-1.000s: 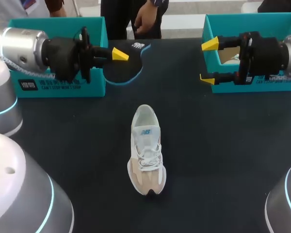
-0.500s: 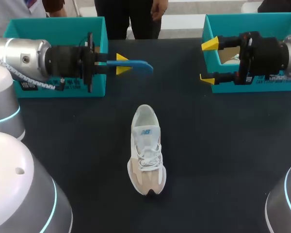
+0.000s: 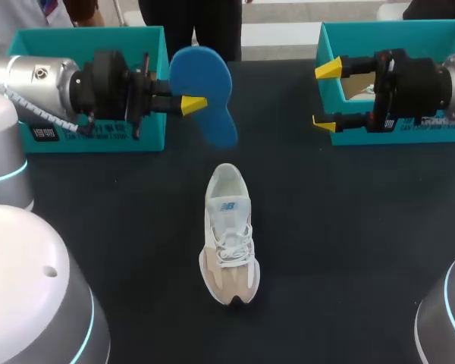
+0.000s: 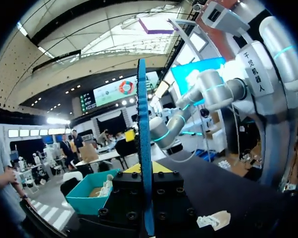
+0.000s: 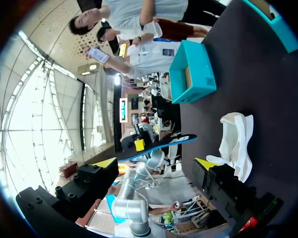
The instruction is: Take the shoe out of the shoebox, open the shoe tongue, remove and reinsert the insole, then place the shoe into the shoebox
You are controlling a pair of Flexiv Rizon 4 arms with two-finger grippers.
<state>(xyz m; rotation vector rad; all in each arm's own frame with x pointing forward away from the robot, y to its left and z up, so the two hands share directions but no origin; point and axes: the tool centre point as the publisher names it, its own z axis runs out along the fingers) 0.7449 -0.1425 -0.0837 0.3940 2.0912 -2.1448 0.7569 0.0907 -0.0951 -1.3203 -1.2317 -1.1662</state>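
Observation:
A white and beige shoe (image 3: pixel 229 235) lies on the dark table, toe toward me, its opening toward the far side. My left gripper (image 3: pixel 193 105) hangs above the table just beyond the shoe, shut on a blue insole (image 3: pixel 203 87) whose blue face is turned up toward the head camera. In the left wrist view the insole (image 4: pixel 143 148) stands edge-on between the fingers, with the shoe (image 4: pixel 213 219) down beside them. My right gripper (image 3: pixel 325 95) hovers open and empty at the right shoebox (image 3: pixel 394 26). From the right wrist view the shoe (image 5: pixel 236 144) and insole (image 5: pixel 154 145) lie ahead of the open gripper (image 5: pixel 156 163).
A second teal box (image 3: pixel 91 34) stands at the back left, behind my left arm. Dark tabletop (image 3: pixel 349 227) stretches on both sides of the shoe. The right shoebox (image 4: pixel 92 191) holds crumpled paper.
My left wrist has rolled, turning the insole from dark face up, through edge-on, to blue face up. The right arm and the shoe have stayed put.

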